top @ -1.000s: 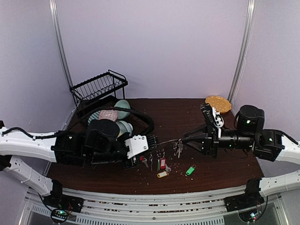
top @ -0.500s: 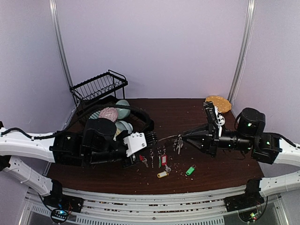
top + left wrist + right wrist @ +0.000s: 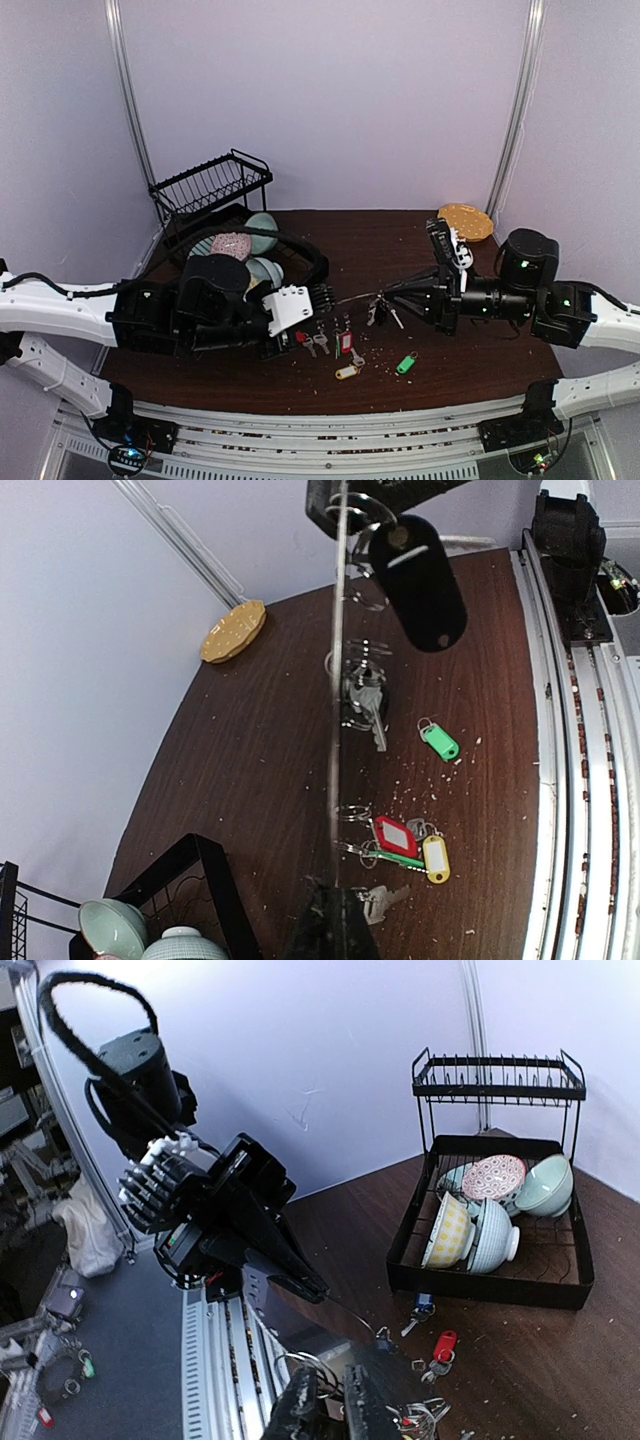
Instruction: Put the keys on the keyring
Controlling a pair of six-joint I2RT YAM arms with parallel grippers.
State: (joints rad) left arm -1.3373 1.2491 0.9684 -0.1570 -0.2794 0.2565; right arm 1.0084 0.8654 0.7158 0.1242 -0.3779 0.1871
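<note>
While the left jaws clamp the keyring (image 3: 334, 760) at one end, I cannot tell the right jaws' state; the worktop (image 3: 380, 240) has its far edge well apart from it.

The overhead camera sits high behind both arms, looking down and forward across the table (image 3: 400, 240) to the back wall. The left wrist camera peers at close range along the left gripper (image 3: 330, 925) toward the right gripper (image 3: 345, 510); the right wrist camera looks back the opposite way. All three share the keyring (image 3: 355, 296) between the jaws and the tagged keys (image 3: 346, 343) below it.
</note>
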